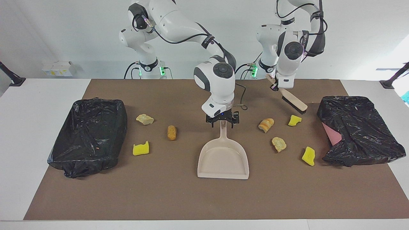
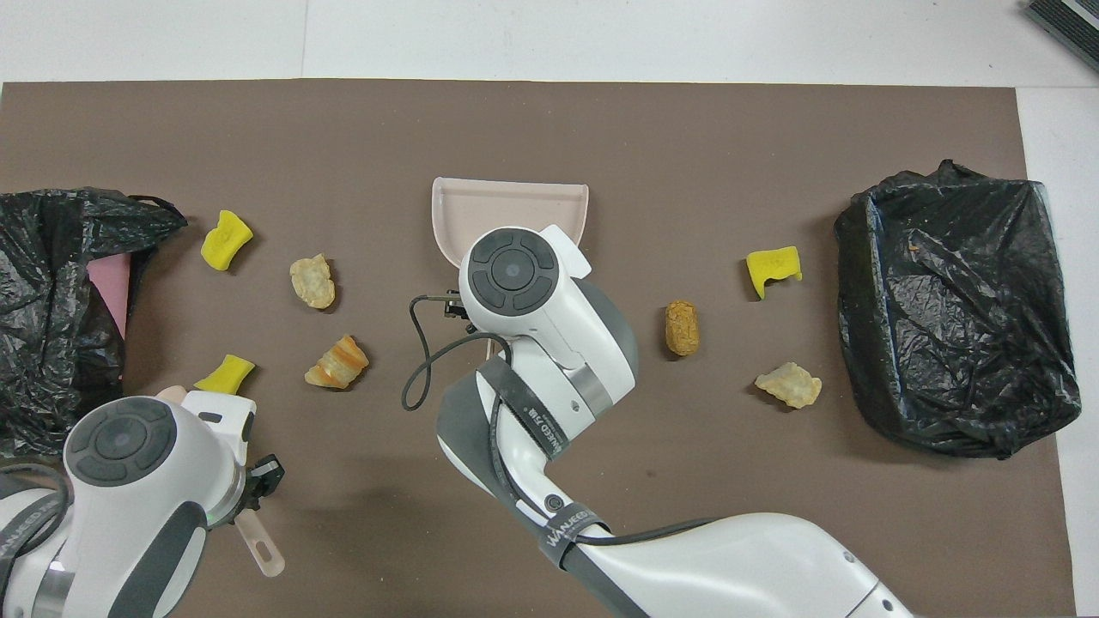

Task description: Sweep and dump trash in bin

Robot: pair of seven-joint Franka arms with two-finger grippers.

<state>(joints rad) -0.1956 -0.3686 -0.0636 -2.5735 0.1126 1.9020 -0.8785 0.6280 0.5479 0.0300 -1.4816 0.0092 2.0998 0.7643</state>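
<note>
Left pincer [image 1: 275,87] is clamped on the brush [image 1: 292,101], slanted in the air over the mat near the left arm's end of the counter. Right pincer [image 1: 222,122] is spread wide above the dustpan [image 1: 223,156] handle at mid-counter. Trash [image 1: 266,125] lies scattered on the mat to both sides of the dustpan, between the two bins [image 1: 86,135].
</note>
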